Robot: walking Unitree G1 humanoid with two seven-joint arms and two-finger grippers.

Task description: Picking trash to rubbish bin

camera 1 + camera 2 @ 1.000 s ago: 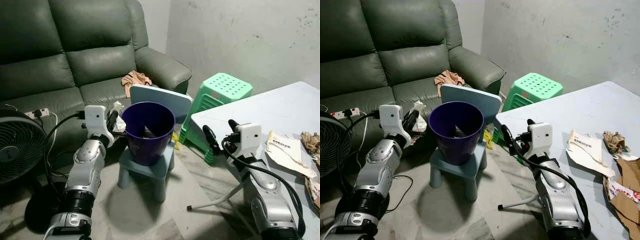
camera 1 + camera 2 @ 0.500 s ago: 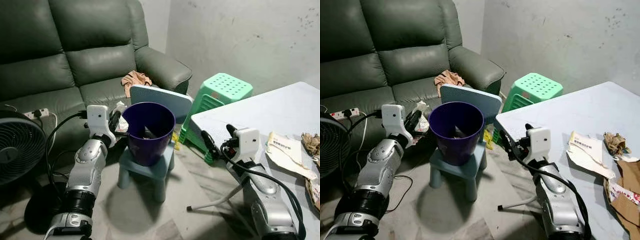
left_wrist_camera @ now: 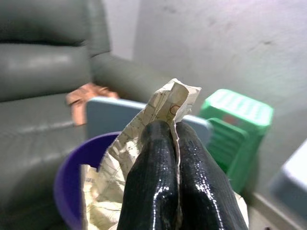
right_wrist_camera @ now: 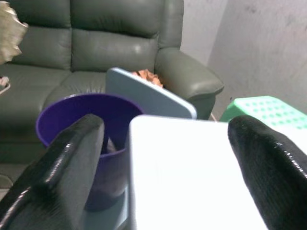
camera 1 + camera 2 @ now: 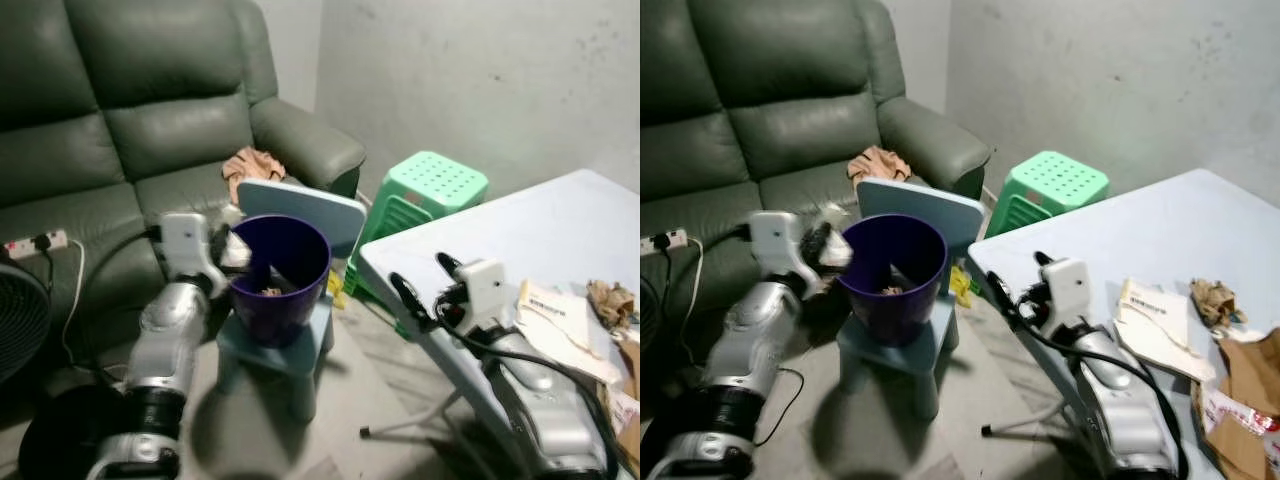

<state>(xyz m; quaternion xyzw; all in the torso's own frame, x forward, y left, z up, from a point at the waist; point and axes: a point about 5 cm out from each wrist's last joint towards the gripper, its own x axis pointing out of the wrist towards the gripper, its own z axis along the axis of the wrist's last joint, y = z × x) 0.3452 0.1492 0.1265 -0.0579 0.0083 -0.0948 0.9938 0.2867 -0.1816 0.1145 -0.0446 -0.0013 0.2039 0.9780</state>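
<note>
From the head cameras, the purple bin (image 5: 278, 275) sits on a little blue chair (image 5: 285, 345) in front of the green sofa (image 5: 130, 130), with some scraps already in the bottom. The left gripper (image 5: 235, 252) is right at the bin's rim on the sofa side, pinching a crumpled bit of paper (image 5: 234, 256), though that part is blurry. The right gripper (image 5: 424, 290) hangs over the near corner of the pale blue table (image 5: 520, 225), fingers spread and holding nothing. More torn paper (image 5: 1160, 325) and brown cardboard scraps (image 5: 1230, 400) lie on the table by the right arm. A green stool (image 5: 420, 195) stands between the table and the sofa, and an orange cloth (image 5: 248, 165) lies on the sofa seat. Left wrist camera: the two black fingers (image 3: 153, 182) are pressed tight together on the crumpled paper (image 3: 158, 110), with the bin (image 3: 76, 177) just below and beyond. Right wrist camera: fingers (image 4: 67, 167) wide apart, table corner (image 4: 187, 167) between them, the bin (image 4: 81, 115) and chair back (image 4: 148, 98) past it.
</note>
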